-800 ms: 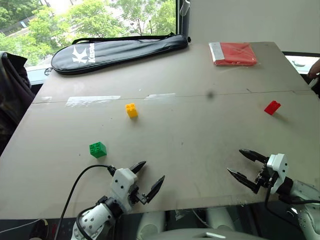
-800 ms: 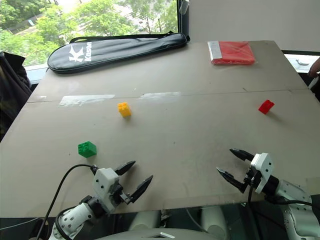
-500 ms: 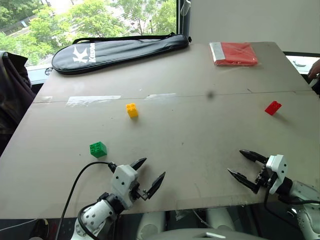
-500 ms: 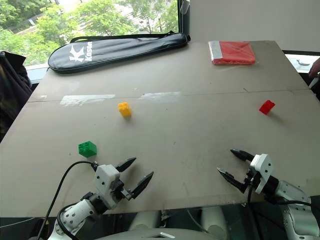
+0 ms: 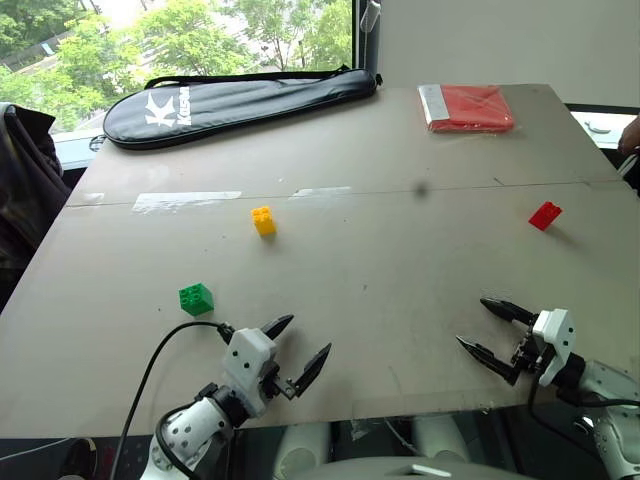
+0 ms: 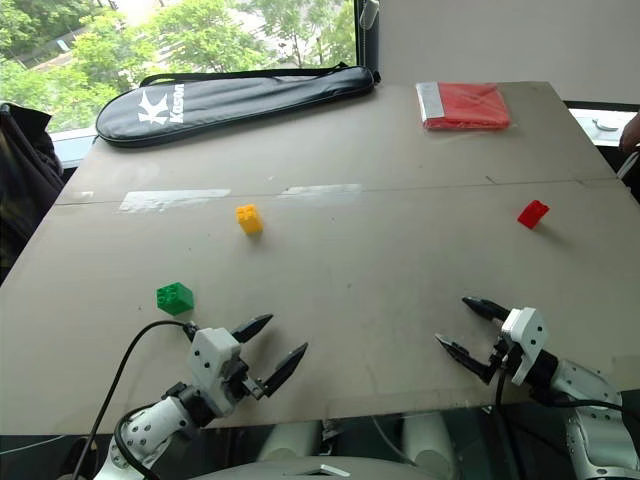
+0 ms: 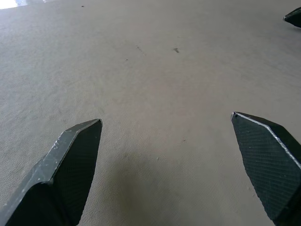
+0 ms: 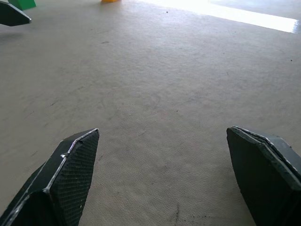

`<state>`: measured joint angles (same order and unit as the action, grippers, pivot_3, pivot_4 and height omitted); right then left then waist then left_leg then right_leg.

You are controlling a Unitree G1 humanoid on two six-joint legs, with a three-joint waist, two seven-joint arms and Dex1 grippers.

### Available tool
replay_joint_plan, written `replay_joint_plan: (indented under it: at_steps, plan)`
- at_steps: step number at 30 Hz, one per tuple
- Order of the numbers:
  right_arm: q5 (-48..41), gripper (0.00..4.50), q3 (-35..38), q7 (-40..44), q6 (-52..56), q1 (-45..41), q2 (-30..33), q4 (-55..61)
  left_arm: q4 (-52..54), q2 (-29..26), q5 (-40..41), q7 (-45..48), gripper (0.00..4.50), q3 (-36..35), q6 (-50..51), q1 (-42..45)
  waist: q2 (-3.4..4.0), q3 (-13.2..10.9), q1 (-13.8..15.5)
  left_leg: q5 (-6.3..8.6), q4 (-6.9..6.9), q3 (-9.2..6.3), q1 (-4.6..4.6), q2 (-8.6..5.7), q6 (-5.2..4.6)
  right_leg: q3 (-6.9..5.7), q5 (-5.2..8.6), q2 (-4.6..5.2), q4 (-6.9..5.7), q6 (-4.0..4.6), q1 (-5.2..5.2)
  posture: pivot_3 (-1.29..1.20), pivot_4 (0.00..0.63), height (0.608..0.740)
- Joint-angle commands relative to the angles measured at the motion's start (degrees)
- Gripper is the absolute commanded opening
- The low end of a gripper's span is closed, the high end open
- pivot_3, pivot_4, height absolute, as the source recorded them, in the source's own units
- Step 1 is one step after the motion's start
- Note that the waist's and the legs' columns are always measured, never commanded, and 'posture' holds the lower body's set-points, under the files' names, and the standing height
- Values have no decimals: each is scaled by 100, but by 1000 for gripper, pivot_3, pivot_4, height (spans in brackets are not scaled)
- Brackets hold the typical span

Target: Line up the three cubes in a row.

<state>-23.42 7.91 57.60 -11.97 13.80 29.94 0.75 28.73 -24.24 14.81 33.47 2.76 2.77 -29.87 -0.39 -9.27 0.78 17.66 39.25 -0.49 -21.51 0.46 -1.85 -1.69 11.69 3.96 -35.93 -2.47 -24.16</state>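
Three cubes lie spread over the grey table (image 5: pixel 380 260). The yellow cube (image 5: pixel 263 220) sits left of centre, the green cube (image 5: pixel 196 298) nearer on the left, and the red cube (image 5: pixel 545 215) far on the right. My left gripper (image 5: pixel 305 337) hovers open at the near edge, just right of and nearer than the green cube, with nothing between its fingers (image 7: pixel 75 160). Over the near right edge my right gripper (image 5: pixel 472 321) is open and empty, well short of the red cube. In the right wrist view the green cube (image 8: pixel 22 4) and yellow cube (image 8: pixel 110 1) show far off.
A black racket bag (image 5: pixel 230 100) lies along the far left of the table. A flat red packet (image 5: pixel 468 106) rests at the far right corner. Dark clothing (image 5: pixel 25 180) hangs beside the table's left edge. A seam crosses the tabletop behind the yellow cube.
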Motion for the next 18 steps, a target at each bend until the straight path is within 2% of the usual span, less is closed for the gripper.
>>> replay_joint_plan:
  at_steps: [1, 3, 9, 14, 18]
  plan:
    - [-213, 4452, 501, -638, 55, -179, -163, 233, 466, -164, 178, 109, 4500, 11, 253, 300, 0, 0, 1, 0, 0, 0, 0, 0, 0, 0, 0, 0, -1, 0, 0, 0, 150, 740]
    - [-253, 4452, 758, -1228, 292, -296, -303, 356, 595, -289, 356, 193, 4500, -25, 512, 618, 2, 1, 10, -1, 3, -1, 1, 0, 1, 2, -1, -1, -6, 1, 0, 0, 150, 740]
    - [209, 4452, 1315, -3974, 1867, -1321, -759, 479, 826, -920, 1030, 841, 4500, 39, 1445, 1993, 6, 2, -17, -5, 11, 8, 19, -7, 6, 28, -2, -6, -37, 4, 3, 0, 150, 740]
    - [719, 4452, 1212, -5401, 2863, -2515, -983, -126, 655, -1318, 1627, 1444, 4500, 79, 2151, 3350, 4, -2, -29, -5, 10, 33, 53, -9, 6, 67, -1, -17, -70, 6, 4, 0, 150, 740]
    - [1042, 4452, 1133, -5896, 2706, -3263, -1214, -960, 348, -1472, 1737, 1762, 4500, 212, 2492, 4266, 6, -1, -81, -8, 5, 37, 74, -7, 9, 99, -1, -44, -79, 7, 14, 0, 150, 740]
